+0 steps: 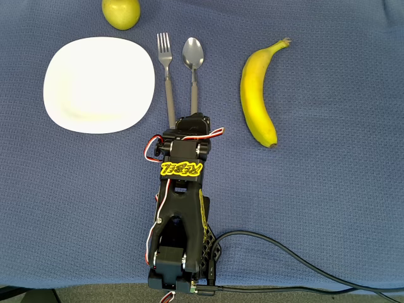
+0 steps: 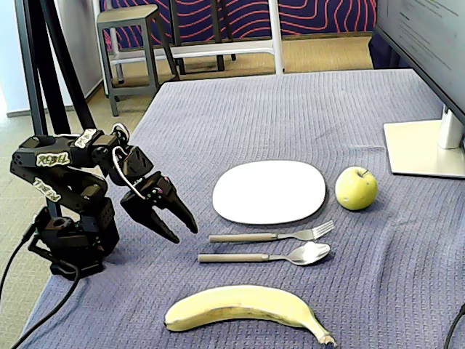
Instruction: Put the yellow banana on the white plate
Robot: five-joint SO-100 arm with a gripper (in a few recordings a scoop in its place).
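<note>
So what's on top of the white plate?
Nothing lies on the white plate; its glossy top is bare. The yellow banana lies on the cloth. What's under the plate is hidden.

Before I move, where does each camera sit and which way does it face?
Overhead view: above the table, looking straight down on the white plate, fork, spoon and yellow banana; the arm reaches up from the bottom edge.
Fixed view: off the table's side, low and angled across the cloth; arm at left, its tool open above the cloth, banana nearest, monitor stand at right.
Shared: plate, cutlery, banana, green apple, arm.
</note>
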